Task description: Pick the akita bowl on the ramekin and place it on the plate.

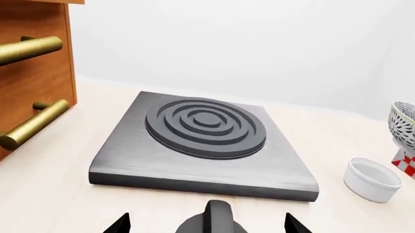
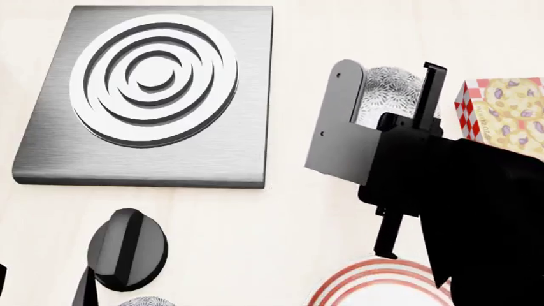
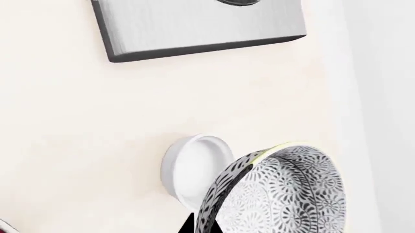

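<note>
Head view shows the right gripper (image 2: 406, 153) beside the stove plate (image 2: 149, 95), on its right, with its dark arm running down toward the near right corner. Behind the gripper's grey block a speckled bowl (image 2: 386, 89) peeks out. Right wrist view has that bowl (image 3: 279, 191) tilted, its patterned inside facing the camera, with one dark fingertip (image 3: 194, 224) touching its rim. The gripper looks closed on the bowl's edge. The ramekin (image 3: 194, 167) sits just behind the bowl, empty, and the bowl overlaps it in that picture; I cannot tell if they touch.

Left wrist view shows the ramekin (image 1: 371, 178) standing on the pale counter (image 1: 58, 194) to the right of the stove plate (image 1: 207, 141), with the bowl (image 1: 403, 127) higher up beside it and a red-checked box (image 1: 406, 164) behind. The left gripper (image 1: 206, 225) hovers near the stove plate's front edge, its two tips set wide apart and holding nothing.

The plate (image 2: 378, 285) with red rings lies nearest the robot, partly hidden under the right arm. The box (image 2: 503, 111) carries a printed pattern, but no writing on it can be read. A wooden drawer front (image 1: 32, 73) with brass handles stands left of the stove plate.
</note>
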`<state>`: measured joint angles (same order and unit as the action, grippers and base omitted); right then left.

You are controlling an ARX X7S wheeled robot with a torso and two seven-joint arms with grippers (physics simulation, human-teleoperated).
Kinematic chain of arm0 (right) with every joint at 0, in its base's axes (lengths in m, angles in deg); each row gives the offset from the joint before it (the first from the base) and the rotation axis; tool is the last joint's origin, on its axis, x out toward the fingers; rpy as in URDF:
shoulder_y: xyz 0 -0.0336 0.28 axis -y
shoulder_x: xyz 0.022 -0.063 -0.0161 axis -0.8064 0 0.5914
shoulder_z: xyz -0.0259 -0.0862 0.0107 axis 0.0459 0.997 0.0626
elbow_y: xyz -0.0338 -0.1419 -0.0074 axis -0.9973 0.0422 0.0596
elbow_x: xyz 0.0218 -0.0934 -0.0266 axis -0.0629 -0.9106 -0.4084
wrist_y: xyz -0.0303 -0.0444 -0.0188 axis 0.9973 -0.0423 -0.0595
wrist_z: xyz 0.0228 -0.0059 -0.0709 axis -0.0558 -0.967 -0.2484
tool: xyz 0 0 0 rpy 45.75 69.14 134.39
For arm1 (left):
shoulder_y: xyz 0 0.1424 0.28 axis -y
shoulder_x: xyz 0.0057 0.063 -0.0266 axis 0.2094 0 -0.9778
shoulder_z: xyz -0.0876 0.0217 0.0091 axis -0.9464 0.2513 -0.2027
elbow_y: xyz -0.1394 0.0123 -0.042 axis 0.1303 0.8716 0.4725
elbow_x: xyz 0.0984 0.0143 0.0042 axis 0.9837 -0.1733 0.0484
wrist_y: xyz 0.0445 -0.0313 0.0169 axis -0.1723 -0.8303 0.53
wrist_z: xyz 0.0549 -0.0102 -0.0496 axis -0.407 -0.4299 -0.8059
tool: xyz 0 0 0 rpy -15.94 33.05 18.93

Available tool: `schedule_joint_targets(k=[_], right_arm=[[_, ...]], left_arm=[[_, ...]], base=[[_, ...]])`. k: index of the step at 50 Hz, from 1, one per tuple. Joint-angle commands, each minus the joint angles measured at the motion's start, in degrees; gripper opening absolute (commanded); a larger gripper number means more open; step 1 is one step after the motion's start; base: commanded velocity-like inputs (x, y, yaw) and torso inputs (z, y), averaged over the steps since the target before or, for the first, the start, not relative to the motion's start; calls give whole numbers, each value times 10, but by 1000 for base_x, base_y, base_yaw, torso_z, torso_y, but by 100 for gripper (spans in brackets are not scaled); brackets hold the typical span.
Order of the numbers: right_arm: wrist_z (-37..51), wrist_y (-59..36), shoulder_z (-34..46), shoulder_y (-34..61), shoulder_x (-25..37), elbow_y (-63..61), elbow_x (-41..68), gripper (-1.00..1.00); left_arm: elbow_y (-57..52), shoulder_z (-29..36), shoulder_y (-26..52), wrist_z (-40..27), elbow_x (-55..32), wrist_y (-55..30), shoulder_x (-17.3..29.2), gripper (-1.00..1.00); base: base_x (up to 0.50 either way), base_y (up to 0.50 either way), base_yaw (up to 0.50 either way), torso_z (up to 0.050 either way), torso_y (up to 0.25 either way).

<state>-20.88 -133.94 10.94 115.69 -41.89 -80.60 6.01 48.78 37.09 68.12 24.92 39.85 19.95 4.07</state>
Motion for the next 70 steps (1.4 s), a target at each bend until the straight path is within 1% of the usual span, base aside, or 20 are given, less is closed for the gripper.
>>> schedule_joint_targets(k=[1,4,10,21,36,38,41,48,54,56,62,70], right_arm=[[-64,-95,20,49,53,-137,-1,-100],[-74,-120,25,60,64,-171,0,-100],[-108,-175,61,91,82,-245,-8,-100],[-168,-282,102,128,94,-359,14,-100],[-160,-356,82,79,116,-460,45,-100],[-150,-362,85,75,125,-477,60,-100],[-117,-363,87,91,133,-484,112,-100],[27,-362,110,153,137,-475,321,-100],[122,-361,109,173,142,-469,453,-100],[143,-353,111,163,144,-467,463,-100],[165,-346,117,155,156,-468,482,-100],[189,-334,128,144,155,-461,494,-100]], left_arm=[[-5,0,-1,-3,-3,0,3,100],[-5,1,-1,-4,-3,0,4,100],[-7,-2,1,-6,-7,-2,6,100],[-10,-5,-1,-9,-12,0,9,100],[-9,-3,-1,-12,-10,3,11,100],[-10,-3,0,-13,-12,2,12,100],[-10,-2,-1,-14,-10,3,12,100],[-11,-2,-1,-16,-12,3,13,100],[-8,1,0,-15,-10,5,13,100],[-7,3,-1,-15,-10,5,13,100],[-7,4,0,-17,-10,5,13,100],[-7,5,-1,-18,-10,6,15,100]], base=[[0,0,0,0,0],[0,0,0,0,0],[0,0,0,0,0],[0,0,0,0,0],[0,0,0,0,0],[0,0,0,0,0],[0,0,0,0,0],[0,0,0,0,0],[0,0,0,0,0],[0,0,0,0,0],[0,0,0,0,0],[0,0,0,0,0]])
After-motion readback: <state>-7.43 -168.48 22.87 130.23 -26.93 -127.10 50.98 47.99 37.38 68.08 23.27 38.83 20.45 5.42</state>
